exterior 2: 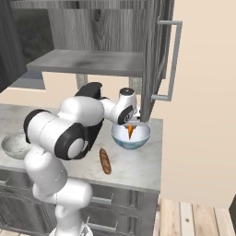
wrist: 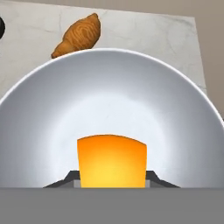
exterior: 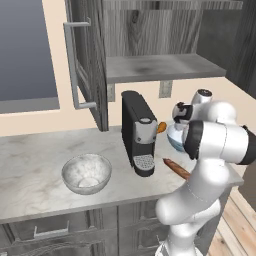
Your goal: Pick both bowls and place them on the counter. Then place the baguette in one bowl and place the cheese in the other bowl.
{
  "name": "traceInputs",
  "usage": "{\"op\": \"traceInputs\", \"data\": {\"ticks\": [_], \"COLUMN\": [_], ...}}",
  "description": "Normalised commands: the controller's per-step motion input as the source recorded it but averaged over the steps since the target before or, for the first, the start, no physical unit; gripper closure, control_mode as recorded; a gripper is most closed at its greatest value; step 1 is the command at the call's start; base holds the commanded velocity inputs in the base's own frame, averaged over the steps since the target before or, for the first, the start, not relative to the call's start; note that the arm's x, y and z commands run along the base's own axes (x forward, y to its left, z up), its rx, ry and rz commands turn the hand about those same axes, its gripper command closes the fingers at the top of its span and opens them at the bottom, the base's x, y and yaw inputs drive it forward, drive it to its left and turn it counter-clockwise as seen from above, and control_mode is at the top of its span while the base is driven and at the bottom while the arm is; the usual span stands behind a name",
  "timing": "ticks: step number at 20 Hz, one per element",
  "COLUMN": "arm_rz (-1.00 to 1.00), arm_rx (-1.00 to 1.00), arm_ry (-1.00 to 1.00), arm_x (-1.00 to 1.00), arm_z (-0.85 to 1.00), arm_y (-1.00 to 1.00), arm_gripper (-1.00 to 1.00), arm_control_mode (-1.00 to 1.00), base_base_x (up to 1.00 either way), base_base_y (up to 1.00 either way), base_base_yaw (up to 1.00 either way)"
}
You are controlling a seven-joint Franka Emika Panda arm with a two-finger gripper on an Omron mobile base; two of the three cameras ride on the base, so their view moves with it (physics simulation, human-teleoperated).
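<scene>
I have the cheese (wrist: pixel 111 161) pinched between the two fingers of the tool (exterior 2: pixel 131 123), which is closed on the wedge. It hangs point-down over the open mouth of the blue-patterned bowl (exterior 2: pixel 131 138); through the hand view the orange face sits low in the picture, with the pale inside of that bowl spread behind it. I can't tell whether the tip touches the bowl floor or hangs just above it.

That bowl stands on the desk (exterior: pixel 30 165) near its right end, just beside the open cabinet door (exterior 2: pixel 154 55). The baguette (exterior 2: pixel 105 161) lies flat on the desk in front of the bowl, not yet in anything. The marbled bowl (exterior: pixel 86 173) sits well apart to the left, past the coffee machine (exterior: pixel 138 132), and looks empty. A small croissant-like pastry (wrist: pixel 78 35) lies on the desk just behind the blue bowl.

My judgement: the cheese is about ready to be let go. Risks from here:
- if the wedge is released from too high, it could bounce off the sloped wall or skid the bowl;
- the wrist is close to the door edge, so lifting out carelessly could clip it;
- the baguette lies near the desk's front edge, and a sloppy approach could roll it off.
</scene>
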Motion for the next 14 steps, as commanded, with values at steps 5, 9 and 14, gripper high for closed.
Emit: {"op": "traceInputs", "data": {"ticks": [5, 9, 14], "arm_rz": [0.0, 0.0, 0.0], "arm_rx": [0.0, 0.02, 0.01], "arm_ry": [-0.04, -0.02, 0.0], "arm_x": [0.13, 0.07, 0.0], "arm_z": [-0.42, -0.15, -0.03], "arm_y": [-0.01, -0.02, 0.06], "arm_gripper": [1.0, 1.0, -1.0], "arm_control_mode": [-1.0, -1.0, -1.0], "base_base_x": [0.0, 0.0, 0.0], "base_base_y": [0.0, 0.0, 0.0], "base_base_yaw": [0.0, 0.0, 0.0]}}
